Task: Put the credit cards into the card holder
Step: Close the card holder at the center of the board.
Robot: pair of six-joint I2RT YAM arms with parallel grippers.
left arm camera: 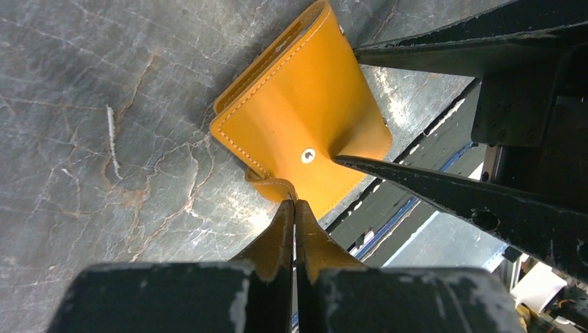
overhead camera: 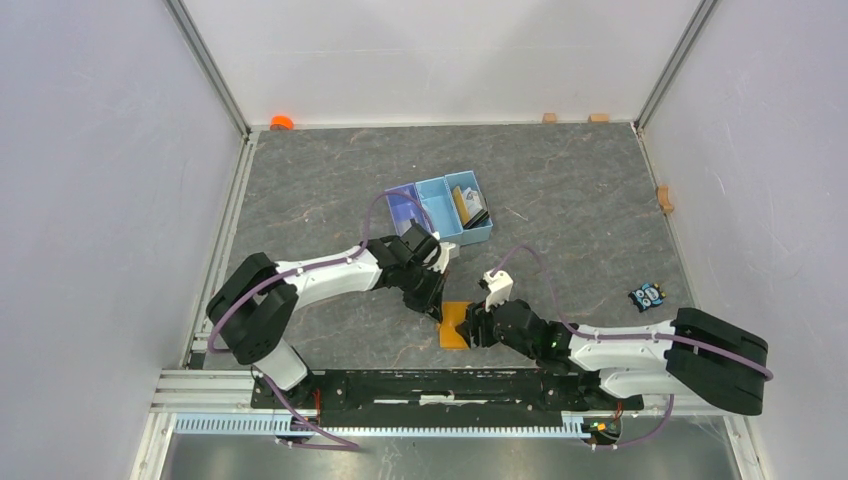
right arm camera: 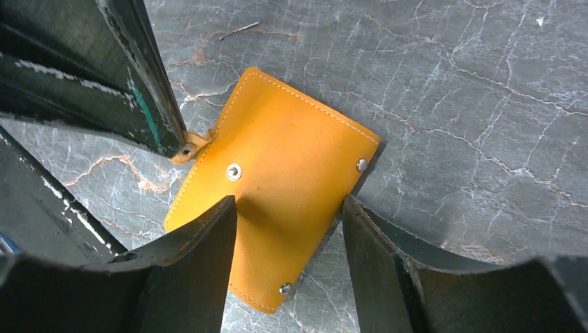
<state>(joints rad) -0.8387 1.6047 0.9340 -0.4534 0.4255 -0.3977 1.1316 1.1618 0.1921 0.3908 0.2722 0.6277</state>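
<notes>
- The right tool (right arm camera: 290, 202) is nearest the bases. Its jaws stand apart, one tip lying on the face of the card holder (right arm camera: 284, 159) and the other at its side edge. It looks to be pinning the holder down, though I cannot tell how hard it presses.
- The card holder lies flat on the desk (overhead camera: 560, 190), just in front of the arm bases and between the two tools. It is folded shut with its orange outer face up.
- The left tool (left arm camera: 294, 205) is closed, with its tips pinched on the clasp tab (right arm camera: 193, 147) at the holder's edge. The snap stud (right arm camera: 234, 171) on the face shows bare, so the clasp appears undone and the tab is free of it.
- Off to the right, well apart from the holder, a small black-and-blue gadget (overhead camera: 647, 296) sits on the desk.
- Farther back is the blue tray (overhead camera: 437, 208). The credit cards (overhead camera: 468, 205) stand in its right-hand compartment. A gold-yellow one and a dark one show, but the view is too small to count them.
- Progress, as I judge it, is early. No card is in the holder or in either tool, and none lies out on the desk.
- What is left is to fold the holder open and keep it open, then fetch each card from the tray and slide it into a pocket.
</notes>
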